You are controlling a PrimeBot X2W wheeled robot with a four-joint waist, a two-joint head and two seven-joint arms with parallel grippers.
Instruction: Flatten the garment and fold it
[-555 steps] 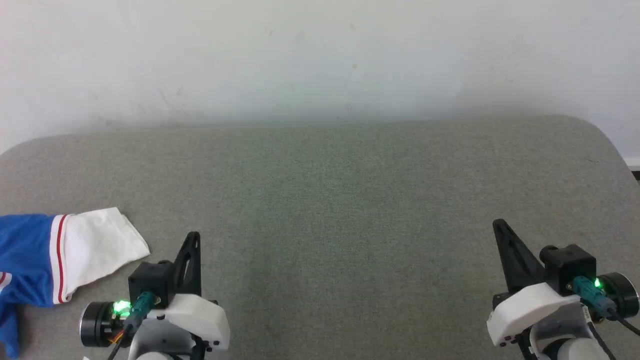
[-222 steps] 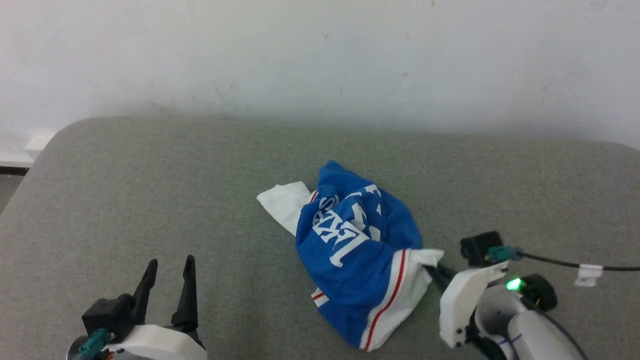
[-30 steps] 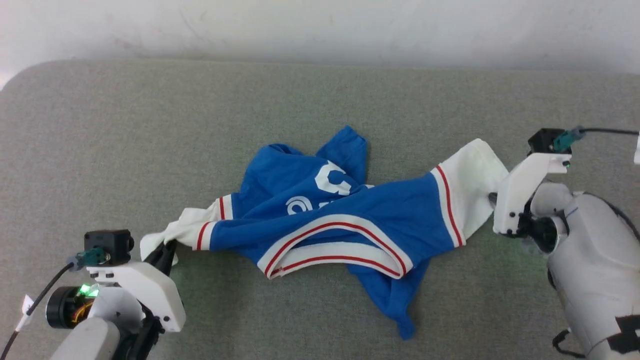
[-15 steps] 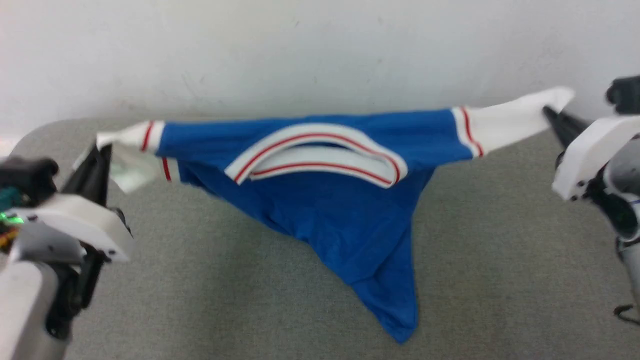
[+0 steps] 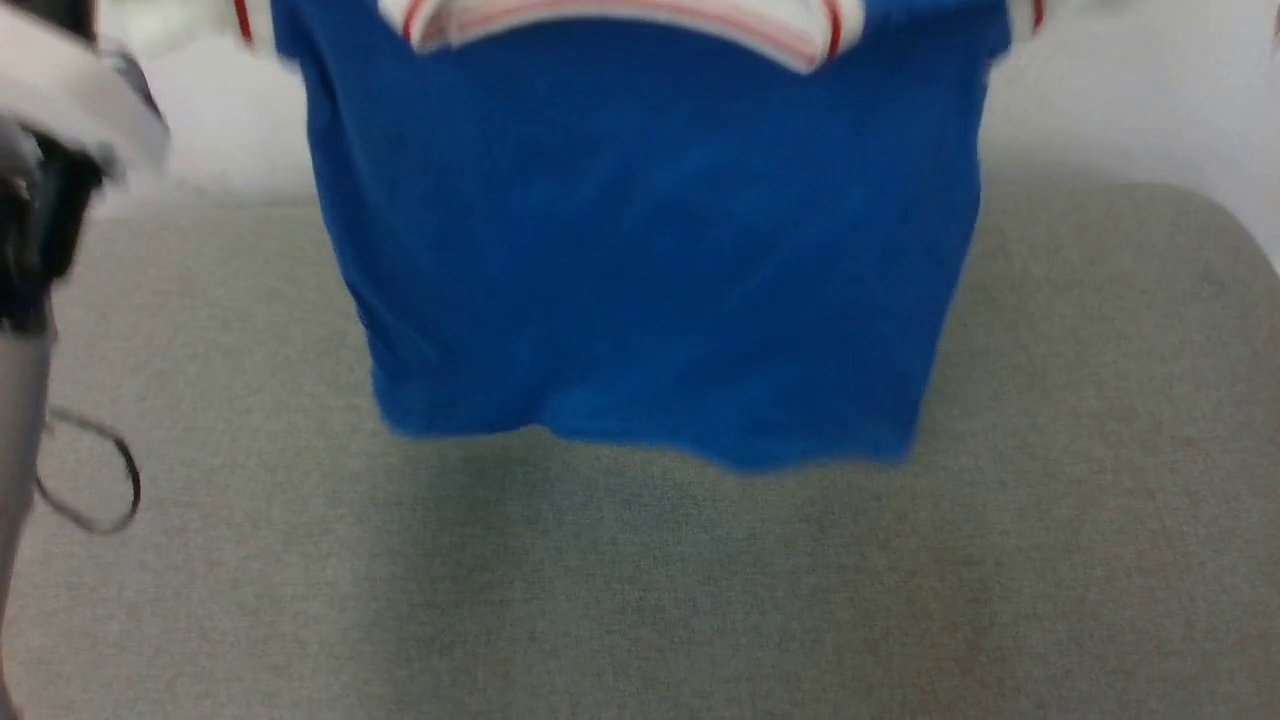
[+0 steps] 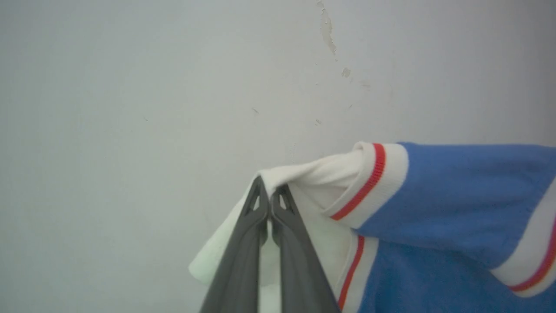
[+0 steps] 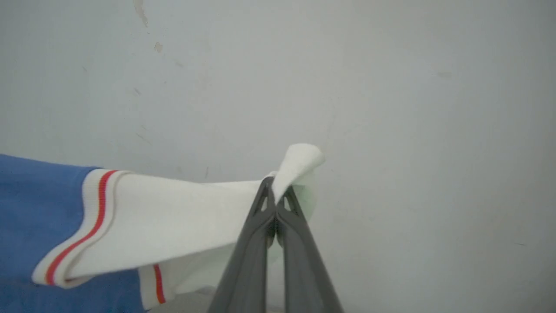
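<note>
The garment (image 5: 640, 230), a royal-blue T-shirt with white sleeves and red stripe trim, hangs spread in the air above the grey table (image 5: 640, 580); its collar is at the top edge of the head view and its hem floats just above the table. In the left wrist view my left gripper (image 6: 270, 195) is shut on one white sleeve (image 6: 312, 174). In the right wrist view my right gripper (image 7: 274, 191) is shut on the other white sleeve (image 7: 195, 208). A blurred part of my left arm (image 5: 60, 120) shows at the left edge of the head view.
A pale wall (image 5: 1130, 90) stands right behind the table. A dark cable loop (image 5: 95, 485) hangs at the left edge. The table's rounded far right corner (image 5: 1235, 235) is in view. The shirt's shadow falls on the table beneath its hem.
Both grippers have lifted the garment by its sleeves off the table; it went from lying crumpled to hanging spread out. The head camera has tilted, so the picture shifted.
</note>
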